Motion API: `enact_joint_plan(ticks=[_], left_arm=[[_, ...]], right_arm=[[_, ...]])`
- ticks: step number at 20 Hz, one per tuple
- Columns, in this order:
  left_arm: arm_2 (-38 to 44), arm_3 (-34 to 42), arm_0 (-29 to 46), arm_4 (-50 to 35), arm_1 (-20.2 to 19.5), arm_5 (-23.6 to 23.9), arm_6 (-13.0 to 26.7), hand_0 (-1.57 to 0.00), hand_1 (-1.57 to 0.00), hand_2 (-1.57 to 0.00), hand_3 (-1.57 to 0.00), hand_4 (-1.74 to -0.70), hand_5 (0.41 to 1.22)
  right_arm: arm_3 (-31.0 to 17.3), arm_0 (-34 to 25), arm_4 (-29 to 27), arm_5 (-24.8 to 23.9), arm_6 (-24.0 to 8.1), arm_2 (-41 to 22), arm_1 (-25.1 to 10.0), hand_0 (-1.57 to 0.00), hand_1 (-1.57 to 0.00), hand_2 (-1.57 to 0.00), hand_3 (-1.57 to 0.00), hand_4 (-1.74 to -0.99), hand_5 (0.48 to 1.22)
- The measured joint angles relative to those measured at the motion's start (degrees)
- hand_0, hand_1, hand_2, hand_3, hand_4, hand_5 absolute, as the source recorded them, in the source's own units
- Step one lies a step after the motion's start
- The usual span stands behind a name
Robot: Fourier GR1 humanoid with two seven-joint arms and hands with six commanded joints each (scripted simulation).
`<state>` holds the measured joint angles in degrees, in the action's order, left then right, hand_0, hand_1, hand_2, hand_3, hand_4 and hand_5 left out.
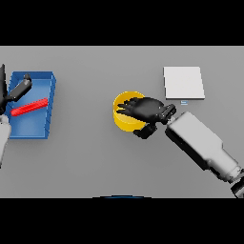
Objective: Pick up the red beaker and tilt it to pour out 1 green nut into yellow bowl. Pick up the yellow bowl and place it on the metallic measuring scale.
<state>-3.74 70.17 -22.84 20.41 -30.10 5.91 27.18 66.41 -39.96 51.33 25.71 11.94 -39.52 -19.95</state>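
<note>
At far left the left hand hangs relaxed over a blue tray holding a red bar. Mid-bench, the right hand is open over the yellow bowl (apparently for lifting); the scale waits just right.

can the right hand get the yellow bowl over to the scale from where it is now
Probably yes: the right hand is already over the yellow bowl, and bare table lies between it and the metallic scale.

On the counter stand one yellow bowl, one metallic scale and one blue tray. The tray holds one red bar. Two hands show: left hand, right hand.
</note>
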Motion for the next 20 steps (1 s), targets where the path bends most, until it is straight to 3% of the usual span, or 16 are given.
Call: enact_joint_plan(ticks=[5, 7, 9, 10, 11, 13, 15, 18, 20], left_arm=[[0.31, -0.79, -0.25, -0.40, 0.00, -0.25, 0.44, 0.00, 0.00, 0.00, 0.00, -0.74, 0.697], [0.24, -0.20, -0.07, -0.09, -0.43, -0.22, 0.01, 0.00, 0.00, 0.00, 0.00, -0.75, 0.699], [0.32, -0.49, 0.01, -0.32, -0.20, -0.13, -0.59, 0.00, 0.00, 0.00, 0.00, -0.75, 0.701], [0.16, -0.38, 0.35, -0.19, -0.12, -0.06, -0.56, 0.00, 0.00, 0.00, 0.00, -0.75, 0.701], [0.30, -1.34, -0.52, 0.07, -0.09, 0.30, -0.13, 0.00, 0.00, 0.00, 0.00, -0.75, 0.700], [0.35, -1.36, -0.29, 0.06, -0.23, 0.30, -0.65, 0.00, 0.00, 0.00, 0.00, -0.76, 0.704], [0.12, -1.08, -0.14, 0.12, 0.09, 0.39, -0.68, 0.00, 0.00, 0.00, 0.00, -0.76, 0.701], [-0.08, -0.94, -0.61, 0.38, -0.18, 0.11, -0.43, 0.00, 0.00, 0.00, 0.00, -0.75, 0.695], [0.08, -1.64, -0.82, 0.07, -0.13, -0.09, -0.87, 0.00, 0.00, 0.00, 0.00, -0.74, 0.690]], right_arm=[[-3.51, -1.09, 0.01, 2.18, -2.03, -0.72, 2.06, 0.00, 0.00, 0.00, -0.03, -1.282, 0.749], [-3.96, -1.72, -0.34, 3.34, -0.80, -0.67, 1.25, 0.00, 0.00, -0.02, -0.07, -1.289, 0.758], [-4.89, -1.16, -0.90, 4.08, -3.25, -0.09, 2.39, -0.03, -0.04, -0.07, -0.14, -1.302, 0.805], [-5.47, -1.69, -1.22, 4.75, -3.71, 0.21, 2.84, -0.16, -0.14, -0.15, -0.18, -1.321, 0.839], [-4.60, -1.47, -1.39, 5.32, -3.29, 0.07, 2.50, -0.44, -0.42, -0.38, -0.24, -1.351, 0.915], [-4.79, -1.30, -1.34, 4.87, -1.58, -0.18, 2.16, -0.85, -0.84, -0.81, -0.40, -1.463, 1.025], [-4.32, -1.24, -1.81, 5.83, -0.90, -0.23, 2.05, -1.11, -1.10, -1.08, -0.71, -1.557, 1.096], [-4.05, -1.33, -2.52, 6.87, -0.66, -0.32, 1.59, -1.33, -1.33, -1.20, -1.12, -1.647, 1.157], [-4.16, -1.46, -3.07, 7.38, 0.14, -0.06, 1.40, -1.42, -1.42, -1.25, -1.27, -1.681, 1.180]])
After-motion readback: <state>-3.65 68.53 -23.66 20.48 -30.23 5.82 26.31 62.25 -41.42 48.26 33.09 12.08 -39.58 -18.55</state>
